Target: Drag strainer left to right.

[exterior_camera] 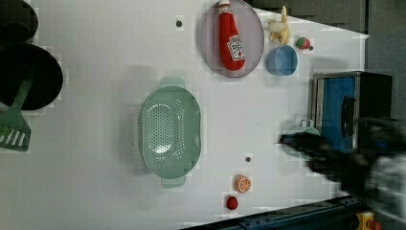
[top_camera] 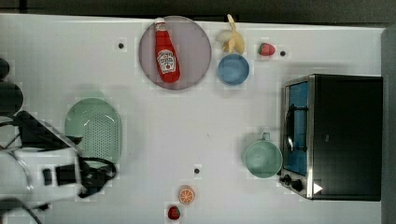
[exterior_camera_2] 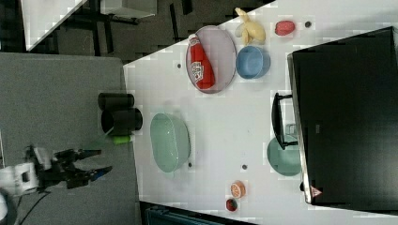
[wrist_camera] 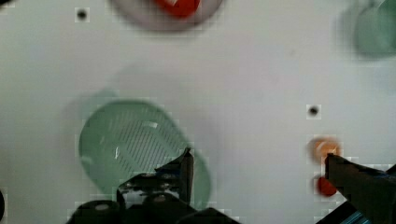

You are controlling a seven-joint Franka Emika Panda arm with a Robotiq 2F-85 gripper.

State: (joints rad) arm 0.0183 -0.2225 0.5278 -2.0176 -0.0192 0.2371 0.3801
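A ketchup bottle lies on the round plate. The strainer, blue bowl and mug hold nothing. The gripper hangs with fingers spread, gripping nothing.

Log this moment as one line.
phase: approach | hand: open, holding nothing | strainer: untouched on table

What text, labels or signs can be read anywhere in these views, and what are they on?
Nothing can be read as words.
Ketchup bottle: a white label with dark lettering, too blurred to read.
Toaster oven: a small red and white triangular warning sign at one corner, its symbol too small to make out; a tiny mark on its top, illegible.
The strainer, the mug and the blue bowl show no writing.
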